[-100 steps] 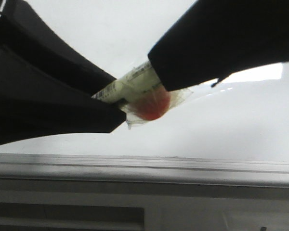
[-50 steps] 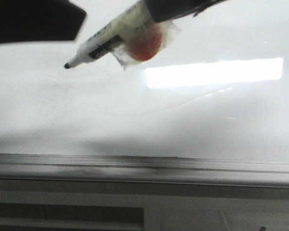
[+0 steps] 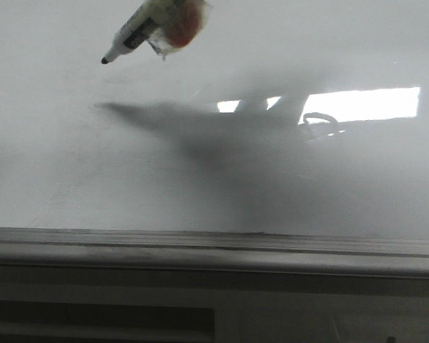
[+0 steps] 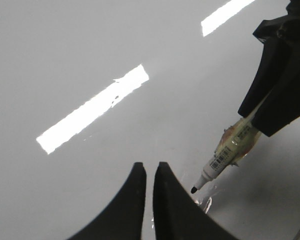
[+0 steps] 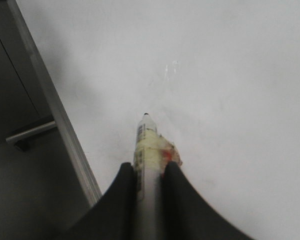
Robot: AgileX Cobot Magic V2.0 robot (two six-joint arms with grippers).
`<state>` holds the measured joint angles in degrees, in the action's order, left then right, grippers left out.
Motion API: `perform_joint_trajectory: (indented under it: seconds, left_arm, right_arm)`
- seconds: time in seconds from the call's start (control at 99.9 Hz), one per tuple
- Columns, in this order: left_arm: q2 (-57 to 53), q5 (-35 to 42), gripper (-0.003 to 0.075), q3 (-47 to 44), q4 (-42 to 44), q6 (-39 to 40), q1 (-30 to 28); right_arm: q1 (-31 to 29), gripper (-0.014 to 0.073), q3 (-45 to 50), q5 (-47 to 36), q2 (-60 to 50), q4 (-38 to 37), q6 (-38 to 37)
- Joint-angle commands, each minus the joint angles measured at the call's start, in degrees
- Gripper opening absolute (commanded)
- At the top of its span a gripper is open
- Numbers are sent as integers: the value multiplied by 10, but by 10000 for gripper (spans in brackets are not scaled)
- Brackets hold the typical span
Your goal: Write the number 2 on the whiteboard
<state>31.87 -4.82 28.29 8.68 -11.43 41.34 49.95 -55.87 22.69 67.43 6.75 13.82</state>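
The whiteboard (image 3: 200, 179) is a glossy white-grey surface with a grey metal edge rail (image 3: 214, 246) and a bright rectangular light reflection (image 3: 361, 105). No number 2 or any stroke shows on it. My right gripper (image 5: 149, 167) is shut on a white marker (image 5: 147, 137) wrapped in tape with a red patch. The marker (image 3: 139, 28) points down-left at the top of the front view, its black tip a little off the board above its shadow. My left gripper (image 4: 149, 167) is shut and empty, out of the front view. The right gripper also shows in the left wrist view (image 4: 280, 85).
In the right wrist view the rail (image 5: 60, 120) runs along the board's edge, with a dark grey panel (image 5: 20, 190) and a metal bar (image 5: 30, 132) beyond it. A grey panel (image 3: 214, 307) lies below the rail in the front view.
Both black arms have risen out of the front view. The marker has moved up and left with the right gripper, and its shadow now lies across the board.
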Motion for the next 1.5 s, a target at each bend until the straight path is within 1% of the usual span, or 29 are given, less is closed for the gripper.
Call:
perform_joint_trajectory:
  seconds: [0.0,0.13,0.27,0.34,0.39,0.46,0.55,0.69,0.74,0.82,0.931,1.101,1.231,1.351,1.491]
  left_arm:
    - [1,41,-19,20,-17,6,-10]
    - [1,41,-19,20,-20,6,-14]
    - [1,42,-19,20,-20,6,-14]
    - [1,42,-19,20,-20,6,-14]
    - [1,42,-19,20,-21,6,-14]
    - [1,43,-19,20,-23,6,-14]
    - [1,44,-19,20,-23,6,-14]
    - [1,48,-19,20,-29,6,-14]
    - [1,48,-19,20,-36,6,-14]
    - [1,48,-19,20,-35,6,-14]
    - [1,48,-19,20,-35,6,-14]
    - [1,48,-19,20,-35,6,-14]
    - [1,48,-19,20,-35,6,-14]
    - [1,48,-19,20,-35,6,-14]
    - [1,48,-19,20,-35,6,-14]
  right_arm:
    - [-4,-70,-39,-25,10,-8,5]
    - [-6,-70,-66,-8,39,-26,5]
    - [-6,-69,-92,2,54,-68,-9]
    - [-6,-68,-105,21,54,-117,-38]
    - [-7,-67,-112,34,53,-167,-69]
    - [-12,-67,-125,68,52,-217,-109]
    - [-14,-67,-138,133,49,-251,-134]
    - [-14,-67,-136,195,29,-248,-138]
    - [-14,-67,-136,222,24,-248,-151]
    - [-11,-67,-131,252,18,-230,-155]
    - [16,-67,-109,240,23,-203,-155]
    - [78,-68,-90,177,76,-194,-159]
    - [85,-68,-95,147,111,-194,-165]
    - [85,-68,-95,163,106,-204,-182]
    - [85,-68,-78,222,75,-233,-206]
